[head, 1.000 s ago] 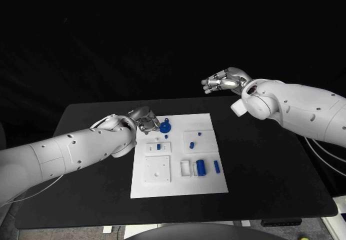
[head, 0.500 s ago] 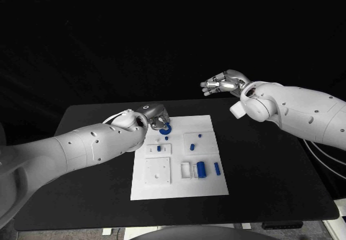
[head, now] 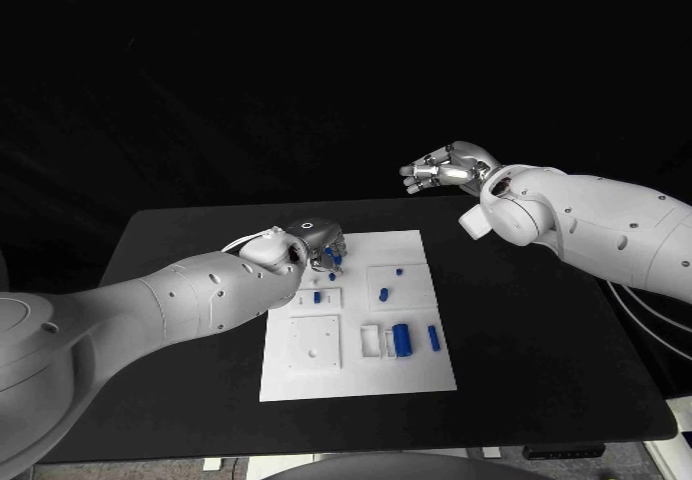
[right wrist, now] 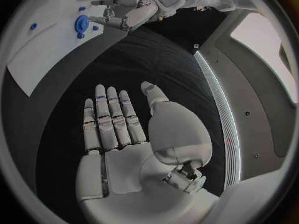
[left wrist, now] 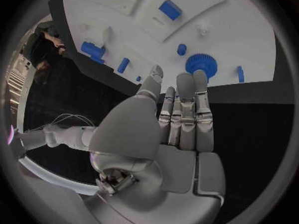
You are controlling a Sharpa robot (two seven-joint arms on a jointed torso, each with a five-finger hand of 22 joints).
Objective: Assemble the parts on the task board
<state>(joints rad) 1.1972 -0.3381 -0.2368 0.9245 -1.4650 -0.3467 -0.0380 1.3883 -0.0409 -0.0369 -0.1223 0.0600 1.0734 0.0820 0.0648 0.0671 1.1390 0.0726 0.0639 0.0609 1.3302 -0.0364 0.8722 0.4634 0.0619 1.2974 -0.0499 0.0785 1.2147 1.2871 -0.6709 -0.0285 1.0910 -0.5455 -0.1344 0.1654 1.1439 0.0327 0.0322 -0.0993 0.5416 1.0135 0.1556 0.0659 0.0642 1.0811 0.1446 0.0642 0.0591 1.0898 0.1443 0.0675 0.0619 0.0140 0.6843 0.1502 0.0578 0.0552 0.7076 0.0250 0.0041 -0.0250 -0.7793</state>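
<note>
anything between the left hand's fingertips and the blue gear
Nothing. In the left wrist view the left hand is curled and empty, and its fingertips are right at the gear.

Matt black table (head: 548, 370); smooth matt white plastic-looking task board (head: 361, 375); small blue parts (head: 402, 339), plastic look, slight sheen; blue toothed gear (left wrist: 201, 63); glossy white arm shells; silvery metallic-looking left hand (left wrist: 181, 119) and right hand (right wrist: 118, 129).

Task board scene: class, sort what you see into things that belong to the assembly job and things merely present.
Belongs to the job:
task board
blue gear
small blue parts
left robot hand, mostly closed at the gear

Merely present:
black table
right robot hand, raised clear of the board
</note>
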